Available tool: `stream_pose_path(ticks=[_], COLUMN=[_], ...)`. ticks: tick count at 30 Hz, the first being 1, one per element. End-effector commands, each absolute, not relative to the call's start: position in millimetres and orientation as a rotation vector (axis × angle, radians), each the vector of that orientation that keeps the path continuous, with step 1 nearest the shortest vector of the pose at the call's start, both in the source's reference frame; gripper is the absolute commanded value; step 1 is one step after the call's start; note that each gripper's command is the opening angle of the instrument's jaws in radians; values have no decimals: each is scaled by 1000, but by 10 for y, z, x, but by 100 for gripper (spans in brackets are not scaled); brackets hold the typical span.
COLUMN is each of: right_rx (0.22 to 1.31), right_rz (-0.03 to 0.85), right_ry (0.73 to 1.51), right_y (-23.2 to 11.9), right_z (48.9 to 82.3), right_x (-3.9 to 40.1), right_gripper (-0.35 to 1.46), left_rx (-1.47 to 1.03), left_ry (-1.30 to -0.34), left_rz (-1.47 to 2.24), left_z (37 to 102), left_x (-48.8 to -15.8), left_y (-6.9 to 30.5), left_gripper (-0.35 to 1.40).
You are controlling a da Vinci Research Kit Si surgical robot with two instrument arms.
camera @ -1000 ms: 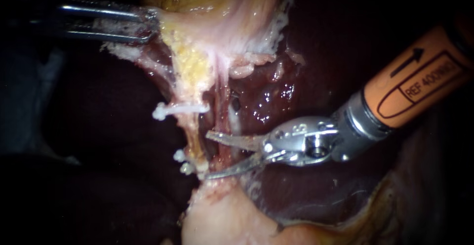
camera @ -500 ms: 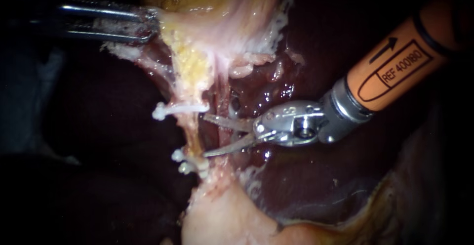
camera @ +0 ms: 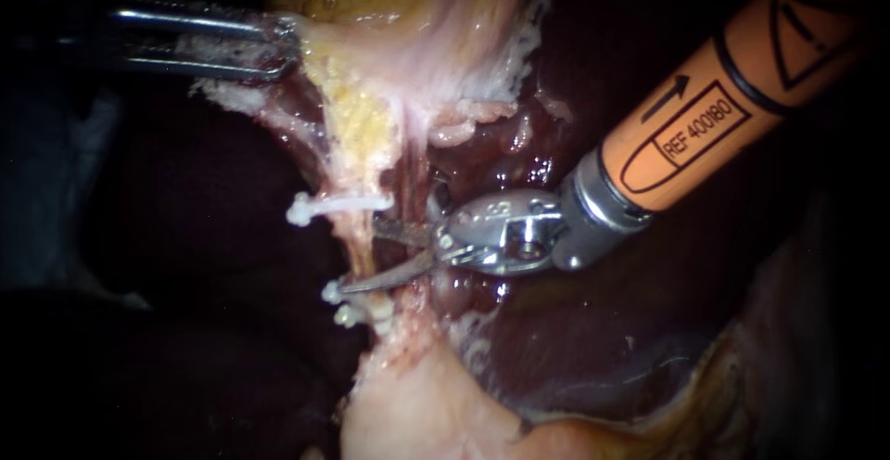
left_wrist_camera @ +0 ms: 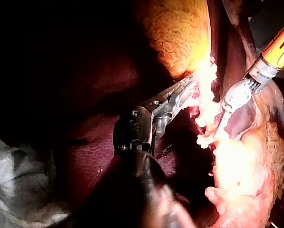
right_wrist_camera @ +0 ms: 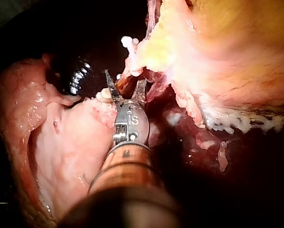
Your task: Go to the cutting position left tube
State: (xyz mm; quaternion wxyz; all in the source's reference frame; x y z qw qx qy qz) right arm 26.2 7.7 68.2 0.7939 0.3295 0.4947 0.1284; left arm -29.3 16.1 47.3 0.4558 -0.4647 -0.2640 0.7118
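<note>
Orange-shafted right instrument (camera: 359, 254), its curved blades part open and empty, straddles the pale pink left tube (camera: 355, 236) between white plastic clips (camera: 338, 205): nearly placed. Steel left instrument (camera: 269, 47) clamps yellowish tissue (camera: 357, 121).

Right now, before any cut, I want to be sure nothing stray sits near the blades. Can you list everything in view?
gallbladder: one, pale yellow-pink, top centre.
liver: one, dark red, behind and around the rest.
left tube: one, pinkish-yellow, running down from the gallbladder.
clips: three, white, across the left tube, one higher, two lower.
pale tissue mass: one, pink-white, bottom centre.
left instrument: one, dark metal, from the upper left, end effector shut on the gallbladder's edge.
right instrument: one, orange shaft, silver end effector, blades open astride the left tube between the higher clip and the lower two.
</note>
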Motion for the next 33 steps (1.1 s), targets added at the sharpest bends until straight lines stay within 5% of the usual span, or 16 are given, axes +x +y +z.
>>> stream_pose_path(ticks=[1, 15, 33], right_rx=[710, 700, 739], right_rz=[275, 297, 316], right_ry=[1072, 1123, 1207], right_y=[76, 68, 66], right_z=[681, 666, 586], right_x=[265, 308, 309], right_gripper=[144, 143, 143], left_rx=[-1146, -1145, -1146], left_ry=[-651, -650, -651], left_rz=[1755, 1755, 1756], left_z=[473, 473, 473], left_x=[-293, -294, -292], left_y=[161, 161, 161], left_gripper=[-35, -35, -35])
